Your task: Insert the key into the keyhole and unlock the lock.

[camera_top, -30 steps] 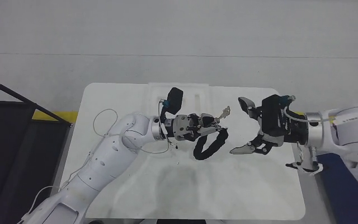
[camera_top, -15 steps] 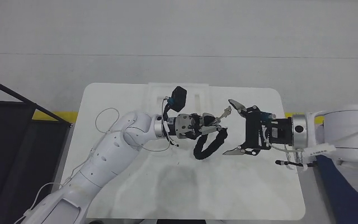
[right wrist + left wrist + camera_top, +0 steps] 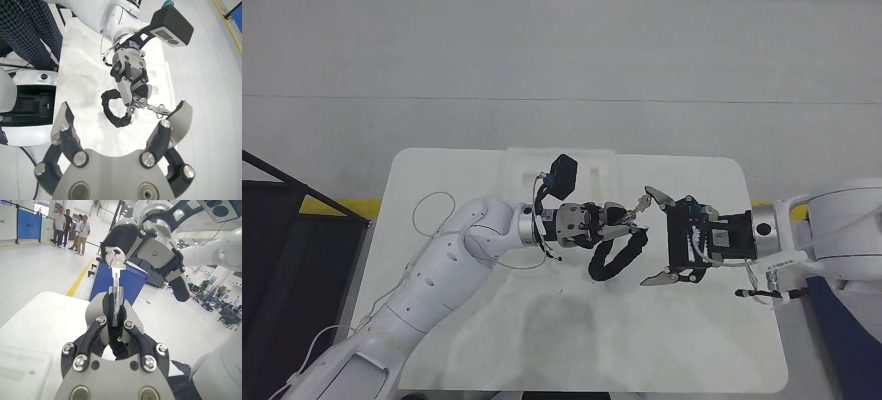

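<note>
Nearest the bench's (image 3: pixel 492 330) front edge: a black sleeved cable (image 3: pixel 612 262) curls in a loop toward the front from the lock. It hangs clear of the surface.

Mid-bench, in the far half: the left gripper (image 3: pixel 627 222) comes in from the left side with its fingers clamped tight on the lock (image 3: pixel 115 294), a chrome cylinder, keyhole end facing the right edge.

The key (image 3: pixel 115 260) sits in the keyhole, blade part-way in. Its flat head sticks out toward the right edge, a thin ring (image 3: pixel 160 106) threaded through it.

The right gripper (image 3: pixel 654 237) faces the lock from the right side, spread wide and holding nothing. The pad (image 3: pixel 122 236) of its far finger lies right at the key's head, touching or just shy of it, can't tell which. The near finger stands well apart on the front side, so the key head sits at the far side of the opening, not centred in it.

Along the far edge: a shallow white tray (image 3: pixel 532 160), behind the left wrist.
</note>
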You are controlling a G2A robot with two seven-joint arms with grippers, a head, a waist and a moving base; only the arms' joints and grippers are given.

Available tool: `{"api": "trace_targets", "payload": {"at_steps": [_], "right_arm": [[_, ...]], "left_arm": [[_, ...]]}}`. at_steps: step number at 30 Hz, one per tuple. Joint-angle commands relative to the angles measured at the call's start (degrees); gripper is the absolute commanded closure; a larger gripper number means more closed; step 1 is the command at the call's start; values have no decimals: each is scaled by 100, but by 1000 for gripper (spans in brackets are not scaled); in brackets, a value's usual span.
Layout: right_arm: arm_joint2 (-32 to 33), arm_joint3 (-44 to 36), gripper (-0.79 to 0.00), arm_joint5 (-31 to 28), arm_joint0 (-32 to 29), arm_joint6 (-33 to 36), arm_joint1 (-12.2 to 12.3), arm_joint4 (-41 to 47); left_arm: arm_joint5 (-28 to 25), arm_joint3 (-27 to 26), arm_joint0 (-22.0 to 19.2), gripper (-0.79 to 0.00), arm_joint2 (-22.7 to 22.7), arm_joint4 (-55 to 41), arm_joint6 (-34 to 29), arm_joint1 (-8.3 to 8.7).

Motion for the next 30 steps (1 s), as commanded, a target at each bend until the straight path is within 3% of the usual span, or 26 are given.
{"api": "trace_targets", "payload": {"at_steps": [1,16,17,19,21,30], "right_arm": [[36,21,-785,18,39,49,0,0],[205,264,-767,-307,96,-414,-53,-878],[195,290,-727,-331,89,-456,-60,-922],[180,326,-486,-385,92,-538,-75,-1022],[154,363,-382,-414,92,-600,-91,-1088],[91,484,-228,-540,113,-693,-132,-1128]], "left_arm": [[0,-7,2,0,-9,41,-20,-2],[0,-235,43,0,-17,-36,-586,101],[0,-253,44,0,-9,-69,-626,111],[0,-278,38,0,6,-135,-710,129],[0,-283,31,0,2,-189,-765,148],[0,-337,42,0,-8,-316,-875,220]]}}
